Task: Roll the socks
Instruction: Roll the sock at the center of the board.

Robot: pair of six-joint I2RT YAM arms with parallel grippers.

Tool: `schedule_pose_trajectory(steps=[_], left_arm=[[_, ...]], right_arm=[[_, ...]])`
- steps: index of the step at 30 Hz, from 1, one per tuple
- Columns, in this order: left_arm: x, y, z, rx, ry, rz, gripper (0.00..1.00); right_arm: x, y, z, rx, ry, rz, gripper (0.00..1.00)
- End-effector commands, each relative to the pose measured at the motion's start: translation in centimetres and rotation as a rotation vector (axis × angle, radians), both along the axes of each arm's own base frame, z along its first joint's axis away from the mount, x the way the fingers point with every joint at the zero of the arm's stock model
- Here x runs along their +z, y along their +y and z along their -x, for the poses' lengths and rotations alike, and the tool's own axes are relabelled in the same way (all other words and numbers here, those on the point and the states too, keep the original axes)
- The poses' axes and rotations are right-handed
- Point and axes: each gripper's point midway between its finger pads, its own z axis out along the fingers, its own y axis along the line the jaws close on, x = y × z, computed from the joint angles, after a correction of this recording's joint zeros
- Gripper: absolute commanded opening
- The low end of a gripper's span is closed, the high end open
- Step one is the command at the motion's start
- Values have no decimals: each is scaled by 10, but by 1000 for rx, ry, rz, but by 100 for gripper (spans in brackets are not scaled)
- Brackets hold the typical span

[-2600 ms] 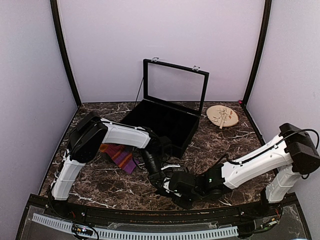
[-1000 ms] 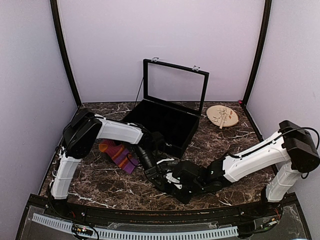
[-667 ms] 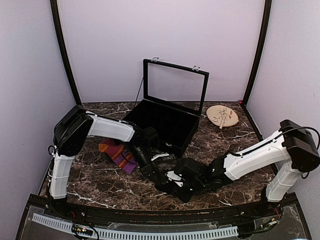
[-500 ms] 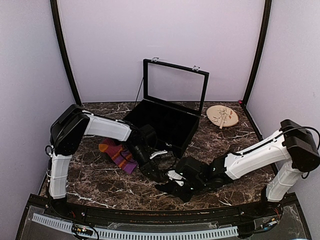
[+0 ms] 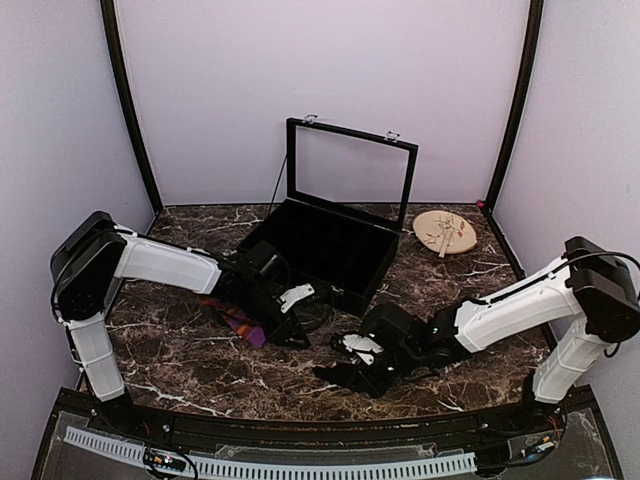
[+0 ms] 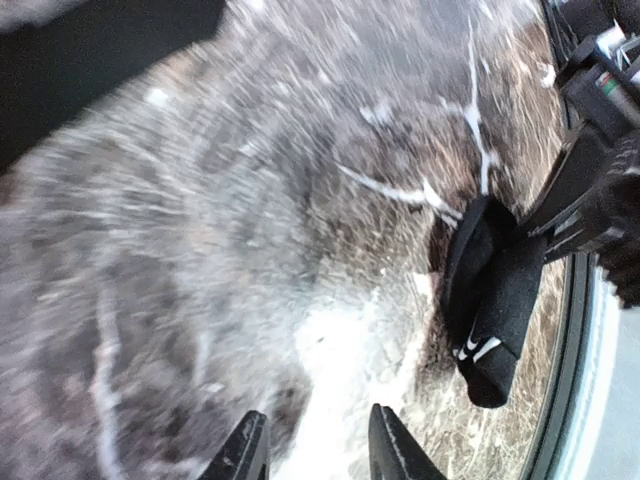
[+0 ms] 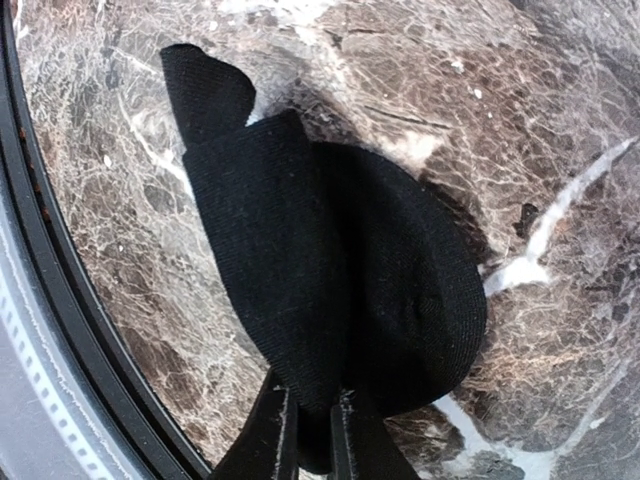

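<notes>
The left arm (image 5: 170,265) reaches low over the desk (image 5: 450,290) from the left edge toward the middle of the top view. The left end effector (image 6: 315,455) is partly open with nothing between its fingers, and the striped sock (image 5: 238,320) lies partly under the wrist. The right arm (image 5: 510,310) stretches low from the right, with the right end effector (image 7: 310,430) pinched on the folded black sock (image 7: 320,260) at lower middle, apart from the left fingers.

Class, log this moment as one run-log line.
right jaws: shut on black sock, folded over | left jaws: open, empty | striped sock: under left arm
</notes>
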Motion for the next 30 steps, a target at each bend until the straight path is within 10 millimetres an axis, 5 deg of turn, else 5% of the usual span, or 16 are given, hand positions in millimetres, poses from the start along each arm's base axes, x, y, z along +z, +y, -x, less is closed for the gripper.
schedule_pose_trajectory(steps=[1, 8, 30], left_arm=[[48, -4, -37, 152, -252, 137, 36], [75, -20, -7, 68, -519, 228, 36], [50, -60, 78, -394, -760, 193, 45]], right_arm=[[-21, -25, 13, -14, 114, 67, 8], [-19, -22, 12, -21, 218, 10, 9], [-7, -21, 11, -32, 380, -86, 9]])
